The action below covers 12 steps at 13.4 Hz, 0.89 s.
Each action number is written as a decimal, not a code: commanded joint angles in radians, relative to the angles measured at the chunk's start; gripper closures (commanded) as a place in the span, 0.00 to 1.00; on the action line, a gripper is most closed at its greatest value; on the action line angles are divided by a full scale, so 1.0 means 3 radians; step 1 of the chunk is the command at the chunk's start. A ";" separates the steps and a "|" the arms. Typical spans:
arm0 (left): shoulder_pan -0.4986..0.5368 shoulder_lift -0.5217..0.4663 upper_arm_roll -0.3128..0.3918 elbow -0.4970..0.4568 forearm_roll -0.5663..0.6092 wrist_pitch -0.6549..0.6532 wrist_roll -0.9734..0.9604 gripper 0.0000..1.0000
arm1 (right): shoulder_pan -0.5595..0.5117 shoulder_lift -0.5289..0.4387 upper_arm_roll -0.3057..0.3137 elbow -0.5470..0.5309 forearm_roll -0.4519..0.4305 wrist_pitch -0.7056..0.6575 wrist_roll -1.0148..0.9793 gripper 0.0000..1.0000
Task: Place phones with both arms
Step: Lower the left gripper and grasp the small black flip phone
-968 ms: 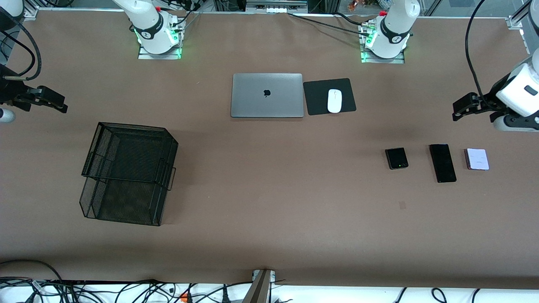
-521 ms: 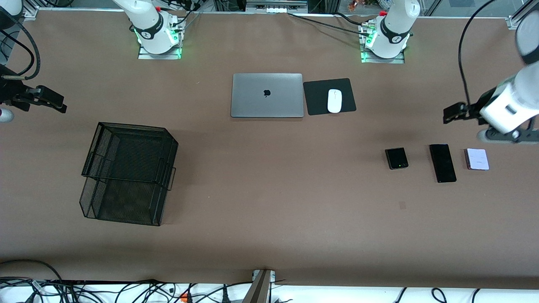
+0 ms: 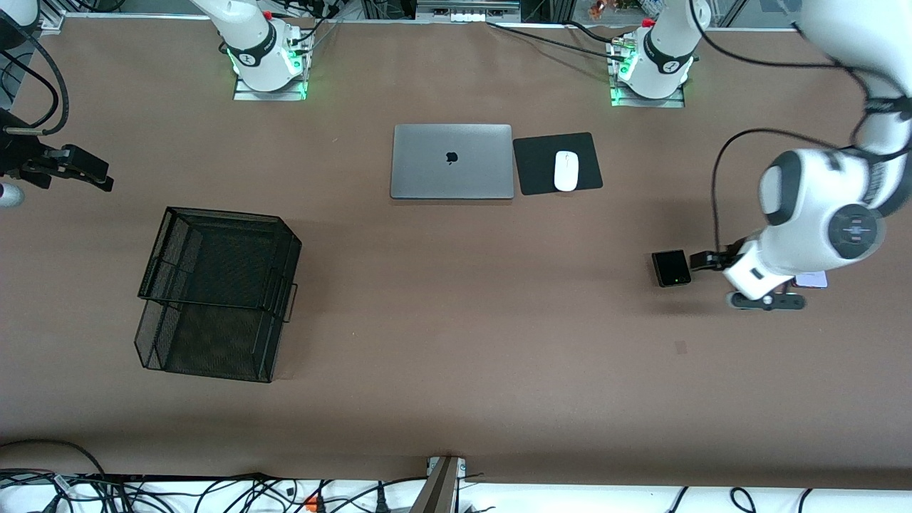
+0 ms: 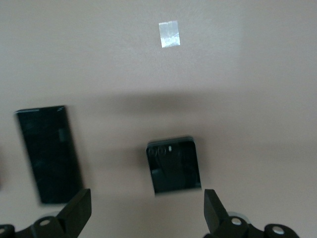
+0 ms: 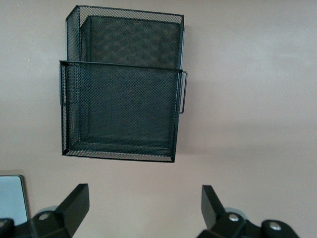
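The right end effector (image 3: 92, 173) hangs at the desk's (image 3: 456, 370) nine o'clock edge, jaws wide, its arm waiting. The black wire-mesh basket (image 3: 214, 292) stands at eight o'clock and the closed grey laptop (image 3: 452, 160) at twelve.

At three o'clock lies the small squarish black flip phone (image 3: 671, 268), with the left end effector (image 3: 704, 261) spread wide above it. The long black slab phone (image 4: 49, 153) is just beside, then the small white-pink flip phone (image 3: 812, 279), mostly hidden by the arm.

The likely risks are that a finger comes down on the nearby slab, or that the thin flip phone skids when pinched off-centre.

A second ago the left arm hovered at the two o'clock edge with all three phones uncovered. The phones and the right arm have not moved.
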 commanded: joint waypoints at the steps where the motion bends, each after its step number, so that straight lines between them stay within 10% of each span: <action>1: 0.0018 -0.0068 -0.0039 -0.0480 -0.0057 0.0582 -0.0315 0.00 | -0.0008 -0.0014 0.0008 0.0031 0.0034 -0.0023 -0.0035 0.00; 10: 0.0023 0.0403 -0.0116 -0.0588 -0.0123 0.1105 -0.0445 0.00 | -0.0008 -0.0014 0.0008 0.0031 0.0034 -0.0023 -0.0040 0.00; 12: 0.0023 0.0403 -0.0116 -0.0583 -0.0123 0.1095 -0.0440 0.66 | -0.0008 -0.0014 0.0013 0.0031 0.0034 -0.0023 -0.0035 0.00</action>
